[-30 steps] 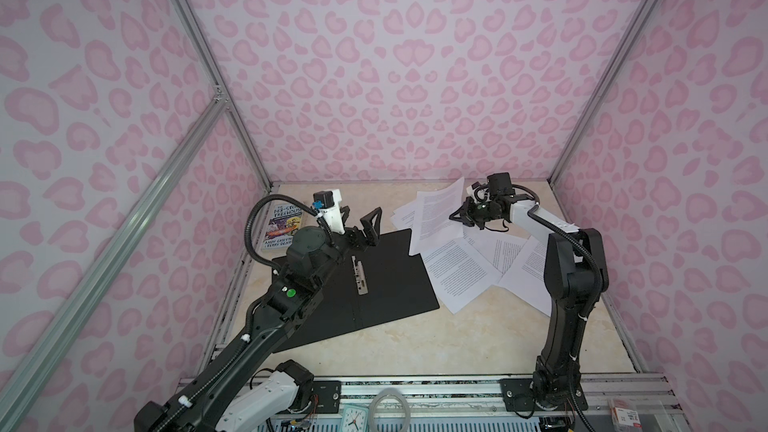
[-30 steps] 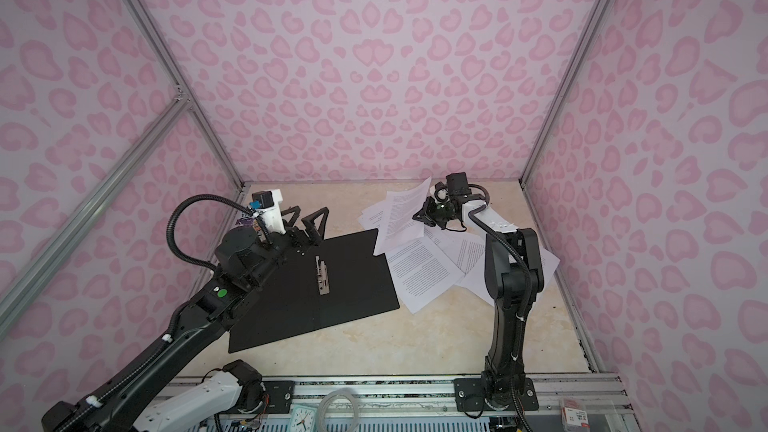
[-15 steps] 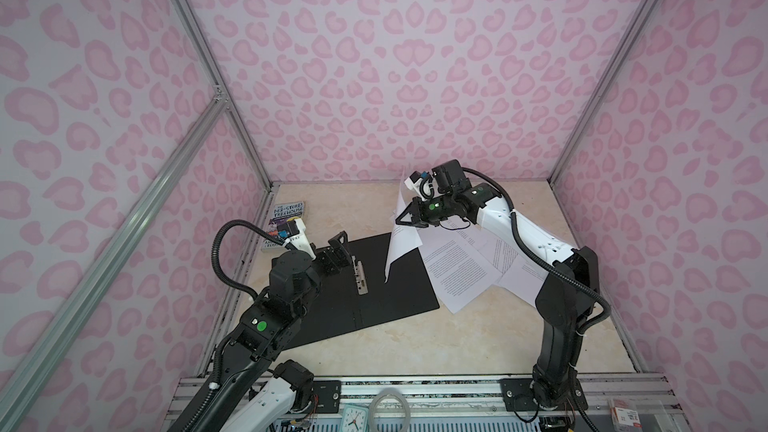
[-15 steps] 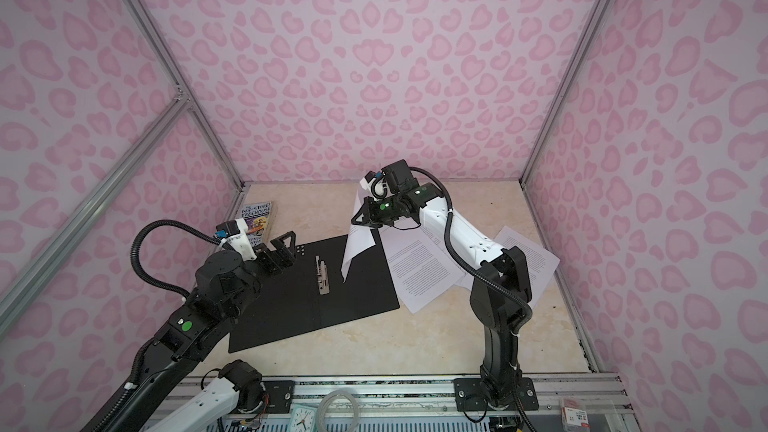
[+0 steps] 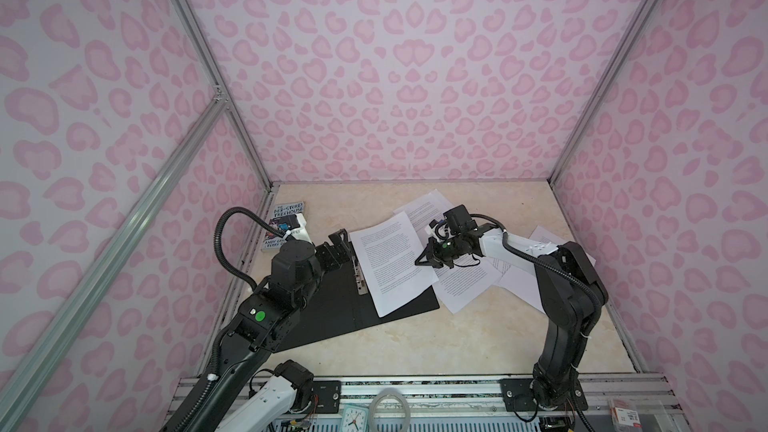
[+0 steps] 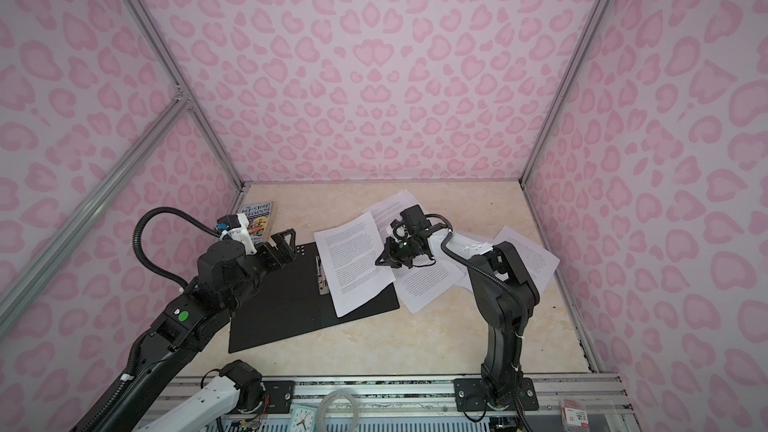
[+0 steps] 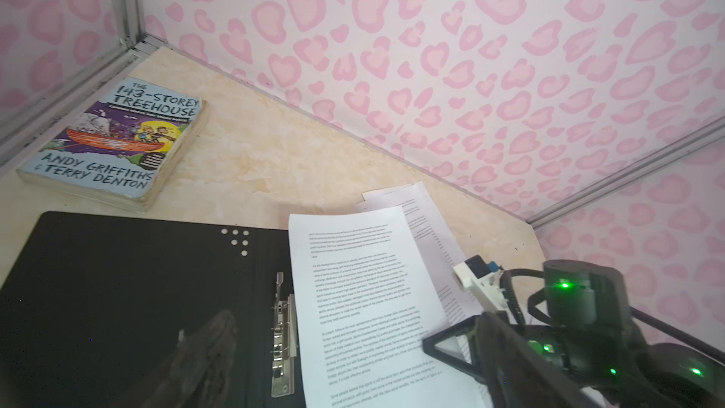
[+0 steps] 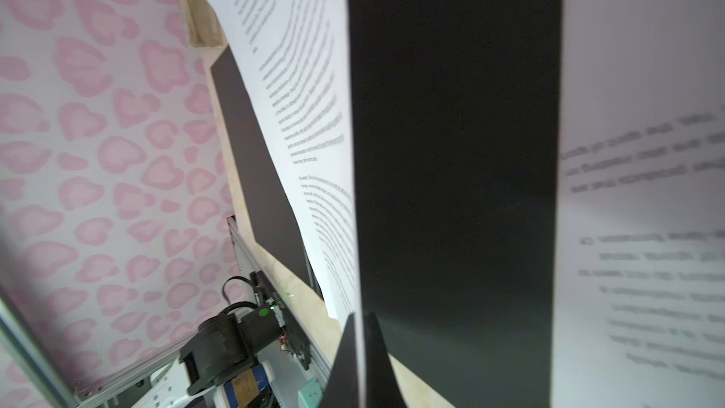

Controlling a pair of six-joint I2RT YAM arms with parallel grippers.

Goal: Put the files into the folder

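The folder lies open on the table, black inside up, with its metal clip strip along the spine. One of the files, a printed sheet, rests over the folder's right half. My right gripper is shut on that sheet's right edge. More files lie scattered to the right. My left gripper stands open over the folder's far end near the spine, holding nothing.
A colourful Treehouse paperback lies at the far left by the wall, just behind the folder. Pink patterned walls close in three sides. A metal rail with a small clock runs along the front edge.
My right gripper carried a sheet left from the pile; it hung upright over the folder, and now lies down across the folder's right half. My left gripper drew back to the left.
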